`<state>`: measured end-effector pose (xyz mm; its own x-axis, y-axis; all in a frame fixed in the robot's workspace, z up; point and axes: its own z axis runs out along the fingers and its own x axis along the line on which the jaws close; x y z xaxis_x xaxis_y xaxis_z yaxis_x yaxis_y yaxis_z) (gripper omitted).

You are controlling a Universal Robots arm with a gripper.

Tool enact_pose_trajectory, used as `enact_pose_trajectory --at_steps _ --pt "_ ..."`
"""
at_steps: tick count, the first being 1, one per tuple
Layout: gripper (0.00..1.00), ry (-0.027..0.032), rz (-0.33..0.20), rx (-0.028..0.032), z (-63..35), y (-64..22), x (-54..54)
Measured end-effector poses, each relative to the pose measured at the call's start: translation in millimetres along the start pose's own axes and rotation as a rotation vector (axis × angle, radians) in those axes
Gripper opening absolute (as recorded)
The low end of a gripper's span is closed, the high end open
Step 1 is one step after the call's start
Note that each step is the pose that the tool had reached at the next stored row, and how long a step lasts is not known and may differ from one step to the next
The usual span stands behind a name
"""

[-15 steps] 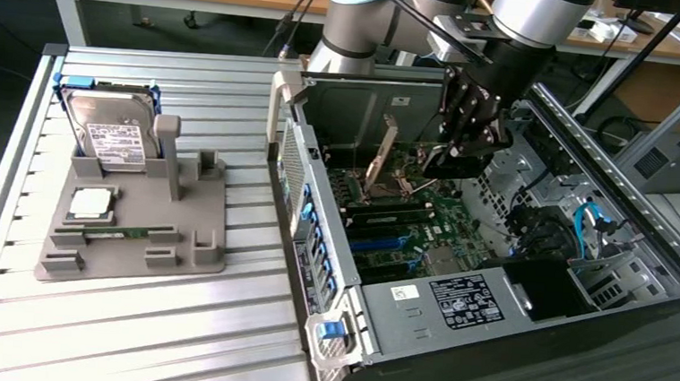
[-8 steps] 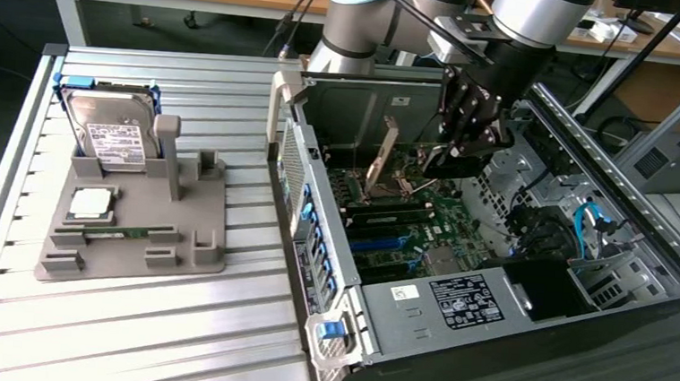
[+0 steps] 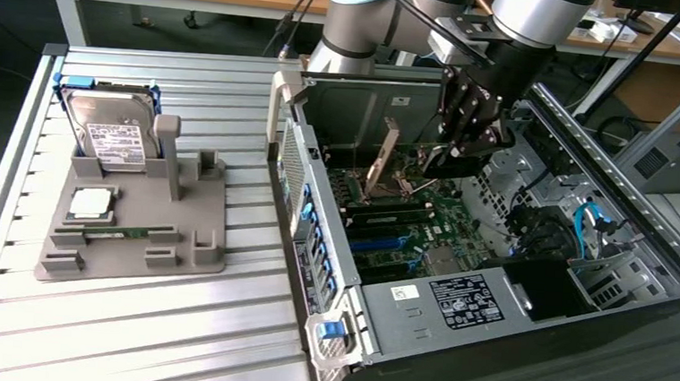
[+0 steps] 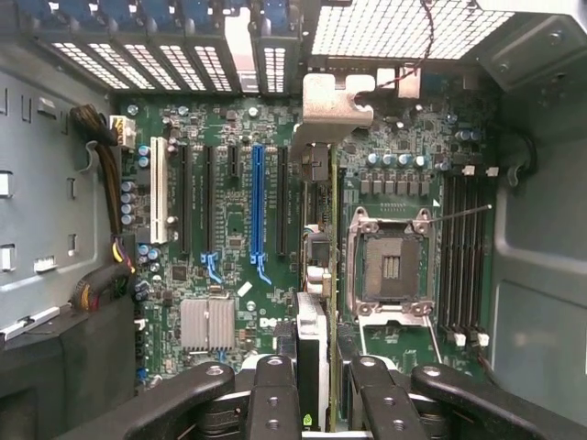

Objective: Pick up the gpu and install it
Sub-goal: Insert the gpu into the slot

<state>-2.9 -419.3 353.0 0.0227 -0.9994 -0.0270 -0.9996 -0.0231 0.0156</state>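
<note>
Pincer (image 4: 316,385): closed on the gpu (image 3: 381,162), held edge-on inside the case (image 3: 627,188).
Case: motherboard (image 4: 229,229) with blue slot (image 4: 258,206).
Tray (image 3: 133,230), 9 o'clock of case: hard drive (image 3: 110,143).

One robot arm (image 3: 448,18) over one open computer case (image 3: 492,255), holding one gpu (image 3: 381,162). On the worktop (image 3: 127,319), one grey holder tray (image 3: 133,230), carrying one hard drive (image 3: 110,134), one processor chip (image 3: 90,204) and one memory strip (image 3: 128,231). One blue slot (image 4: 257,206) counted on the motherboard (image 4: 229,275).
</note>
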Motion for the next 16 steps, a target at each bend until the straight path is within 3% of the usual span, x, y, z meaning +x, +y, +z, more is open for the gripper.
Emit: enact_pose_trajectory --at_steps 16 --pt "0.27 0.0007 -0.05 -0.0013 0.0 0.0 0.0"
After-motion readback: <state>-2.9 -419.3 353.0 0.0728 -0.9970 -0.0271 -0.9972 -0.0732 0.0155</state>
